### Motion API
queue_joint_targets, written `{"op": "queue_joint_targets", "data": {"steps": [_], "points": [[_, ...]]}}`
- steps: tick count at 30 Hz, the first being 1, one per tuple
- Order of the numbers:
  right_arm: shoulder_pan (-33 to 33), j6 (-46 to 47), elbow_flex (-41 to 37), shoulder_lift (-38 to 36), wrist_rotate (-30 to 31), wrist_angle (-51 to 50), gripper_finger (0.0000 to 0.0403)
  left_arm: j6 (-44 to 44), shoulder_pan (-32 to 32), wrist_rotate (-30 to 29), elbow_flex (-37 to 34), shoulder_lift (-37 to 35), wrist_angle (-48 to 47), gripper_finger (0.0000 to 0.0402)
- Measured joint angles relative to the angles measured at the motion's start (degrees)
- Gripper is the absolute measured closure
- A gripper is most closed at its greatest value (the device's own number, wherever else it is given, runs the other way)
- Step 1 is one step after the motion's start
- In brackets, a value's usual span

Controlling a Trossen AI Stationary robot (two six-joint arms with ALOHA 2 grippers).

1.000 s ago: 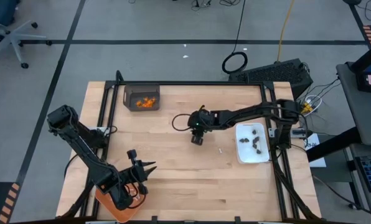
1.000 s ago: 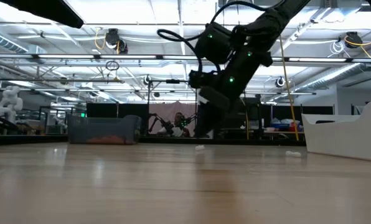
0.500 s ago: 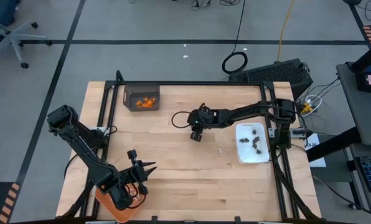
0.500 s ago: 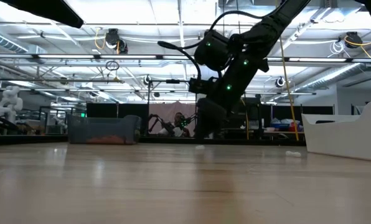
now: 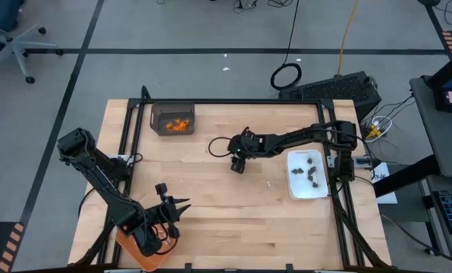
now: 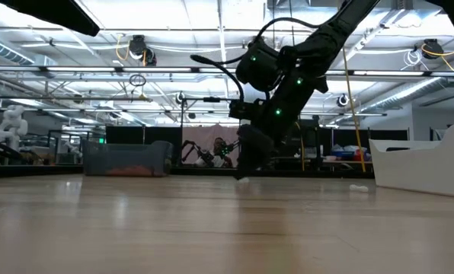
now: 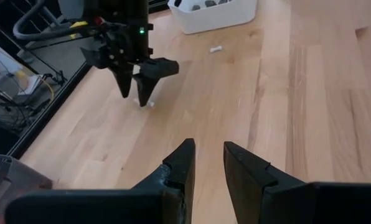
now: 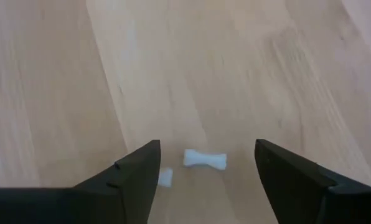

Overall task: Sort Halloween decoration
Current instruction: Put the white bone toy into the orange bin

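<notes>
Planked pale wood formed the counter (image 5: 211, 220). Right claw (image 8: 205, 171) was lowered to its middle, dark wedge fingers spread apart on either side of a small white bone-shaped stick (image 8: 205, 160), with a white fragment (image 8: 165, 177) just beside one finger. Another white stick (image 5: 268, 183) lay near the white rectangular dish (image 5: 294, 189) of dark bits (image 5: 311, 174). Orange bits (image 5: 180, 125) filled a grey bin (image 5: 156, 121). Left claw (image 7: 207, 163) was held at the near edge, fingers slightly parted, empty.

No legible txt, labels, brands or nos. in any view.
</notes>
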Motion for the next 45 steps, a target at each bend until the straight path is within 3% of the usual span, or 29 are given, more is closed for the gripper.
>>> {"op": "queue_joint_targets", "data": {"steps": [6, 14, 28, 35, 45], "points": [[0.0, 0.6, 0.0, 0.5, -0.2, -0.7, 0.0163, 0.1, 0.0, 0.2, 0.0, 0.0, 0.5, 0.0318], [0.0, 0.2, 0.2, 2.7, -1.3, 0.5, 0.0201, 0.1, 0.0, 0.5, 0.0, 0.0, 0.5, 0.0318], [-0.2, -3.1, 0.2, 2.5, -2.9, -0.8, 0.0353, 0.0, 0.1, 0.5, 0.0, 0.0, 0.9, 0.0318], [0.3, -3.1, 0.1, 2.2, -4.2, -0.7, 0.0348, 0.1, 0.1, 0.0, 0.0, 0.0, 0.9, 0.0318], [4.7, -0.3, -0.1, -2.2, -15.1, -1.3, 0.0352, 0.5, 0.2, -1.6, 0.0, 0.0, 0.8, 0.0318]]}}
